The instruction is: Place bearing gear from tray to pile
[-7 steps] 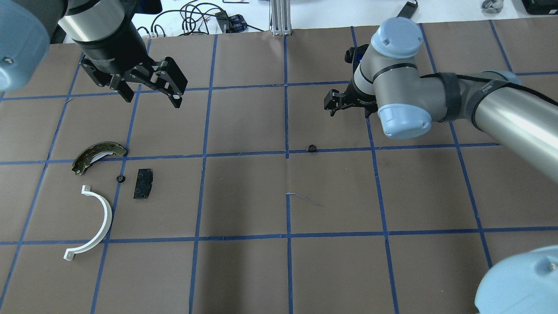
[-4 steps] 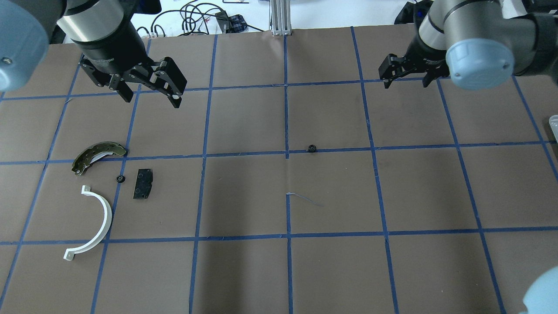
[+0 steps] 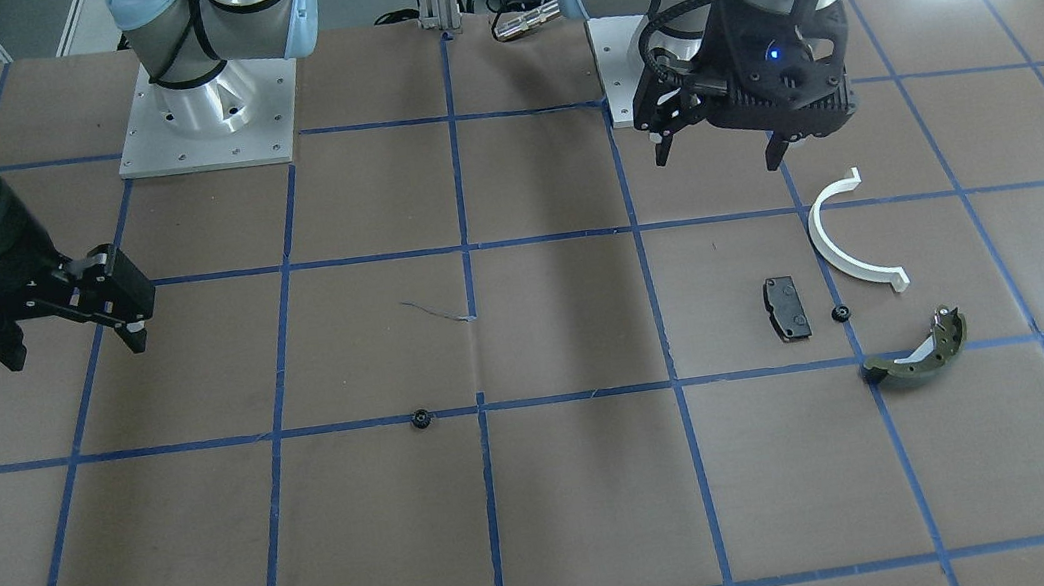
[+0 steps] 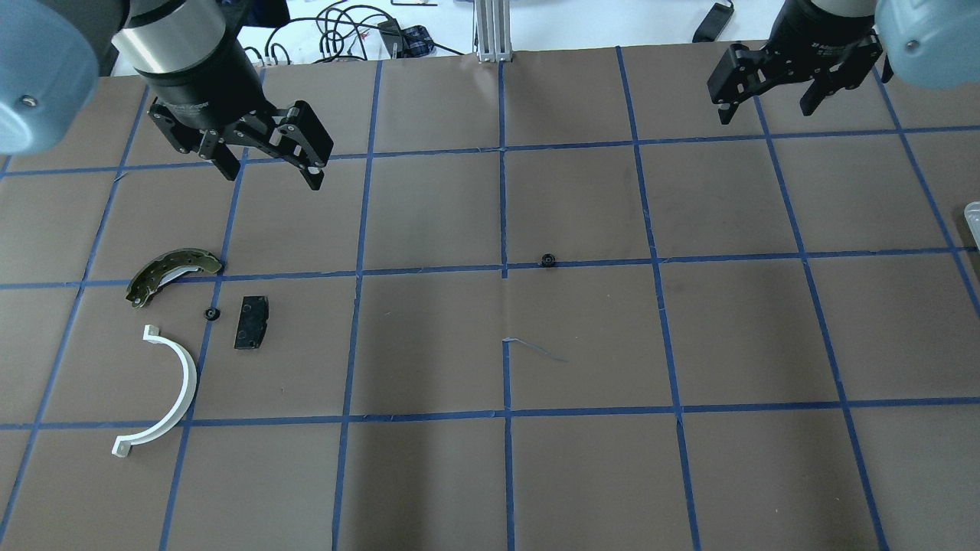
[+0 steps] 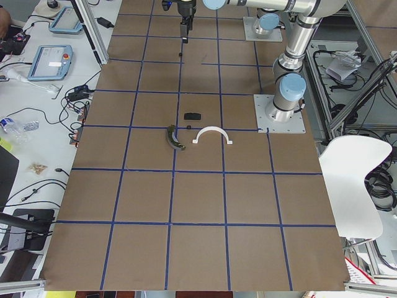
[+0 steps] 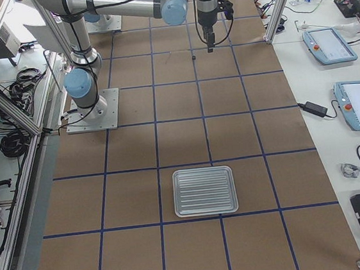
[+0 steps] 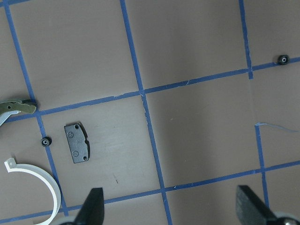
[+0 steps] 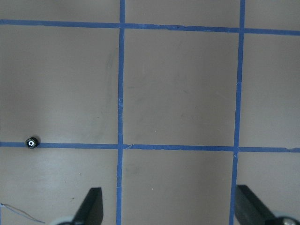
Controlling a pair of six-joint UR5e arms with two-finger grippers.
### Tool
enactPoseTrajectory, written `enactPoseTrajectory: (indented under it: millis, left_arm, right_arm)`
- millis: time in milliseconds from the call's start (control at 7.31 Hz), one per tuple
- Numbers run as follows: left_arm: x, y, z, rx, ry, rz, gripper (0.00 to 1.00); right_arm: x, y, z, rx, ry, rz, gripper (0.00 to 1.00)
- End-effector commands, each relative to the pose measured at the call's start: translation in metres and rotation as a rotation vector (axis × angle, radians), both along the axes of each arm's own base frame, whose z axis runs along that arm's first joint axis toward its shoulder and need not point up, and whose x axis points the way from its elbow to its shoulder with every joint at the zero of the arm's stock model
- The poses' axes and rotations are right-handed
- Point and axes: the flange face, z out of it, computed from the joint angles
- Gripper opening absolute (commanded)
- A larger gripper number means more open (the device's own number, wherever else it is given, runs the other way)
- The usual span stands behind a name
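One small black bearing gear [image 4: 547,260] lies on a blue tape line at the table's middle; it also shows in the front view [image 3: 418,418] and both wrist views [image 7: 282,59] [image 8: 31,142]. A second gear [image 4: 211,313] lies in the pile, between the olive brake shoe [image 4: 172,272], the black pad [image 4: 252,322] and the white half-ring [image 4: 172,390]. My left gripper [image 4: 269,176] hangs open and empty beyond the pile. My right gripper [image 4: 766,113] is open and empty at the far right, well away from the middle gear.
The ribbed metal tray [image 6: 204,191] lies at the table's right end, holding nothing that I can see; only its edge [image 4: 974,214] shows overhead. A thin loose thread [image 4: 536,348] lies near the centre. Cables and an aluminium post [image 4: 490,30] are past the far edge.
My right arm has swung from near the table's middle up and out to the far right, gripper open. The middle gear has stayed on the tape line. My left arm has barely moved.
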Motion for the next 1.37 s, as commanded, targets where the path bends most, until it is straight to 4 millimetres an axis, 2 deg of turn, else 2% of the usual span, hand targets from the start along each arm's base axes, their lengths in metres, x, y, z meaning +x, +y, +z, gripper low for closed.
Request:
enactPoseTrajectory:
  millis: [0,137,274,547,684,821,958,1231]
  left_arm:
    - [0.001,0.002,0.001,-0.003,-0.003,-0.002,1.00]
    - [0.001,0.002,0.001,-0.003,-0.001,-0.002,1.00]
    - [0.000,0.001,0.000,-0.001,-0.001,-0.003,1.00]
    - [-0.005,-0.009,-0.006,0.005,0.007,0.035,1.00]
    - [-0.008,-0.014,-0.010,0.007,0.014,0.082,1.00]
    - [-0.016,-0.021,-0.018,-0.001,0.015,0.071,1.00]
    - [-0.028,-0.030,-0.030,0.002,0.014,0.055,1.00]
    - [-0.070,-0.050,-0.059,-0.028,0.019,0.084,1.00]
  right_arm:
    - [0.031,0.011,0.014,-0.012,0.012,0.042,1.00]
    - [0.033,0.031,0.030,-0.022,0.000,0.044,1.00]
    - [0.034,0.039,0.040,-0.044,-0.004,0.048,1.00]
    - [0.034,0.036,0.034,-0.041,0.000,0.047,1.00]
    - [0.034,0.035,0.047,-0.068,-0.004,0.046,1.00]
    - [0.034,0.034,0.056,-0.074,0.000,0.046,1.00]
    - [0.036,0.035,0.056,-0.073,-0.001,0.049,1.00]
    - [0.039,0.036,0.056,-0.073,0.003,0.051,1.00]
